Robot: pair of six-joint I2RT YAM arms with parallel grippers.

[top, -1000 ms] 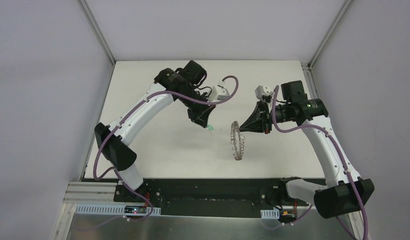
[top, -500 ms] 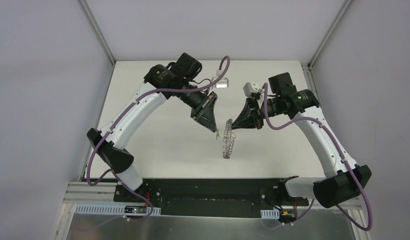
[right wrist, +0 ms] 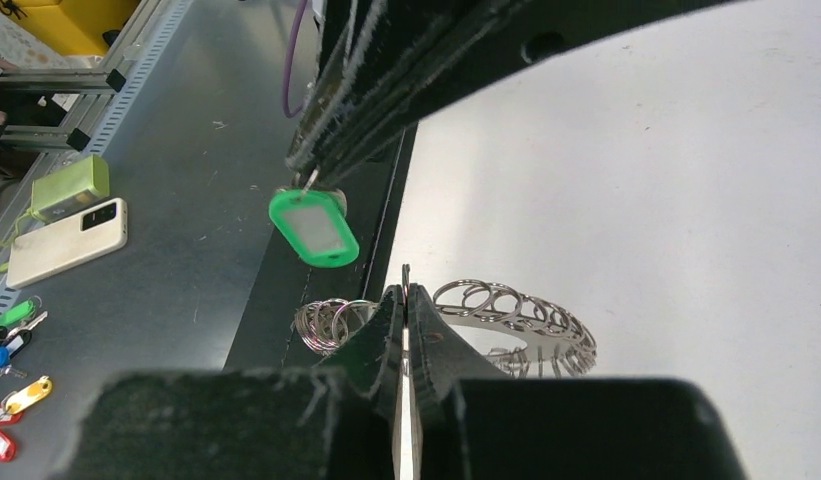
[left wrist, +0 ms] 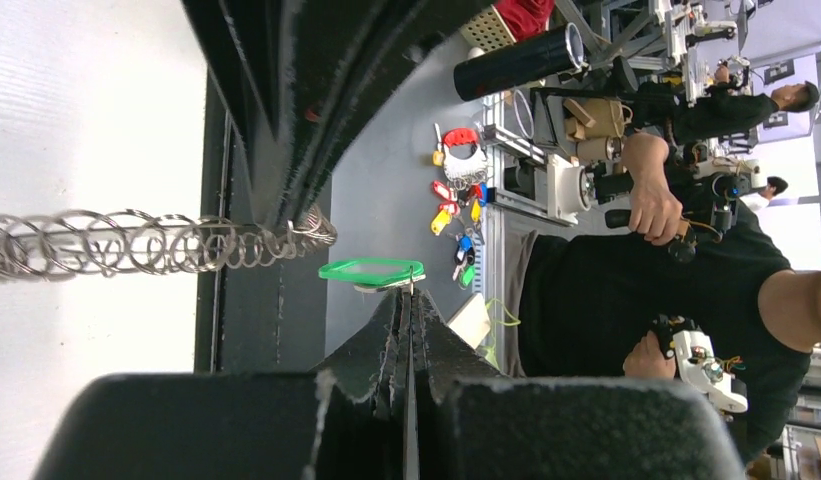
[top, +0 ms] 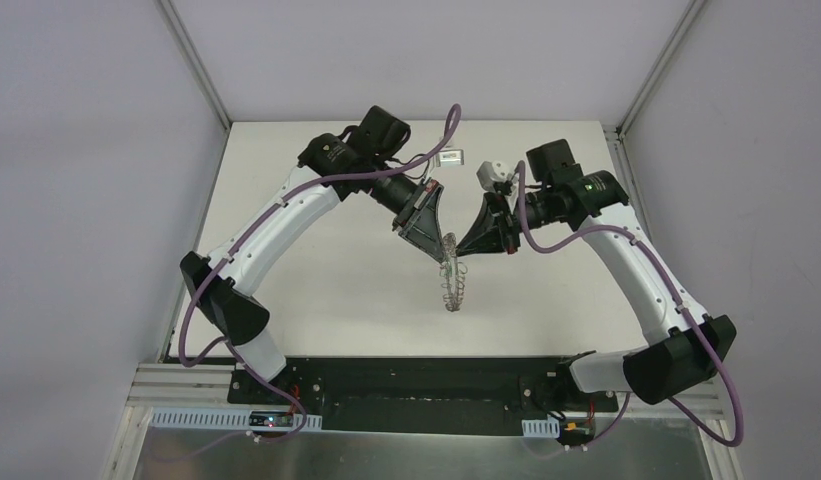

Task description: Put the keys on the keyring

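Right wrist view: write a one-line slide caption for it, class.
Right gripper pinches the loop-fringed keyring while the left gripper holds the green-headed key close by, not yet on it.

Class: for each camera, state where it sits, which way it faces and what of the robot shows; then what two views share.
Top external: above and behind the robot, looking down on the table; left arm and right arm show, left gripper and right gripper at the keyring.
Left wrist: on the left arm, looking along its own shut fingers at the key they pinch.
Right wrist: on the right arm, looking along its own fingers, shut on the keyring.
Shared: both wrist views show key and keyring.
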